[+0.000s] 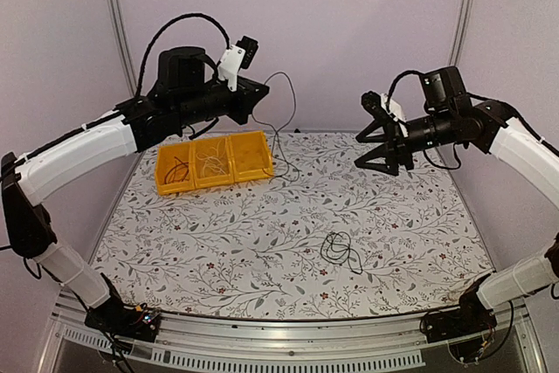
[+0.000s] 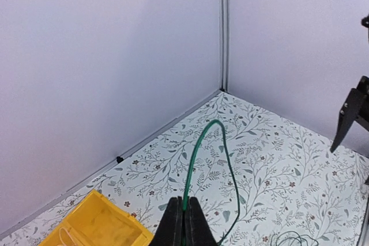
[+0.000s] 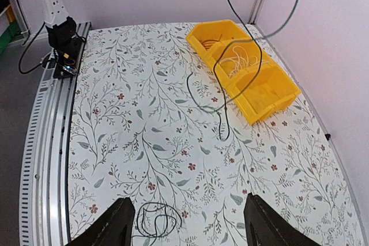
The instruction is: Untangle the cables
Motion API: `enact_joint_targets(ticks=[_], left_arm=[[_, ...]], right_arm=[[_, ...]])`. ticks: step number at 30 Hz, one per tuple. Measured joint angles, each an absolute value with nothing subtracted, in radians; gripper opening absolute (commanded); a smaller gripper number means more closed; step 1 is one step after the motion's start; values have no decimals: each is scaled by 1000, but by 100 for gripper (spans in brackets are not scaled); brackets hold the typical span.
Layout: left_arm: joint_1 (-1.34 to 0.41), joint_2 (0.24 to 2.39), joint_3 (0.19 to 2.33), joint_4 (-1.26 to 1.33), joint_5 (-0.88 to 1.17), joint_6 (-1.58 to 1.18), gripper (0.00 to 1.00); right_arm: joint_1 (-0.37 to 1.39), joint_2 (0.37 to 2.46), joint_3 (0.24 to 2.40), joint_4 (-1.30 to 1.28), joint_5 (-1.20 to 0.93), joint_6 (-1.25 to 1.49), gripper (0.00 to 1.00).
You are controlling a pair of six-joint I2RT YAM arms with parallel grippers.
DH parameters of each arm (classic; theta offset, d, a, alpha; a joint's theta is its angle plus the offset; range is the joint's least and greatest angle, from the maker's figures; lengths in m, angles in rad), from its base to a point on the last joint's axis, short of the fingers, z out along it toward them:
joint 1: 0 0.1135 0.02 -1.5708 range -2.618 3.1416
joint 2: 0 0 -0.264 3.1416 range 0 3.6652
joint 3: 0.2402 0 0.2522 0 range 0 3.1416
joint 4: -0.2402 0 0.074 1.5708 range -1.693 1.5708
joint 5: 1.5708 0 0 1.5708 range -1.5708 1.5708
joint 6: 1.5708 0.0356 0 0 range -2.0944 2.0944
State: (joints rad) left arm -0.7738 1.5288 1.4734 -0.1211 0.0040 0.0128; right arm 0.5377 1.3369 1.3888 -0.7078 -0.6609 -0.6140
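My left gripper (image 1: pixel 259 93) (image 2: pixel 184 208) is raised above the right end of the yellow bin and shut on a thin green cable (image 1: pixel 278 128) (image 2: pixel 196 154). The cable arches up, then hangs down beside the bin, its lower end loose in the air. A small black coil of cable (image 1: pixel 341 251) (image 3: pixel 153 220) (image 2: pixel 294 237) lies on the table near the front middle. My right gripper (image 1: pixel 384 150) (image 3: pixel 187 200) is wide open and empty, held high over the back right of the table.
A yellow three-compartment bin (image 1: pixel 214 186) (image 3: pixel 271 93) (image 2: pixel 98 223) stands at the back left. Its left compartment holds a black wire (image 1: pixel 177 170) and its middle one a whitish wire (image 1: pixel 210 162). Walls close the back and sides.
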Motion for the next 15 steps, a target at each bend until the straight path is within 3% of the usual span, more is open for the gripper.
enact_joint_targets(ticks=[15], left_arm=[[-504, 1763, 1705, -184, -73, 43, 0]], right_arm=[[281, 1025, 850, -527, -544, -550, 70]])
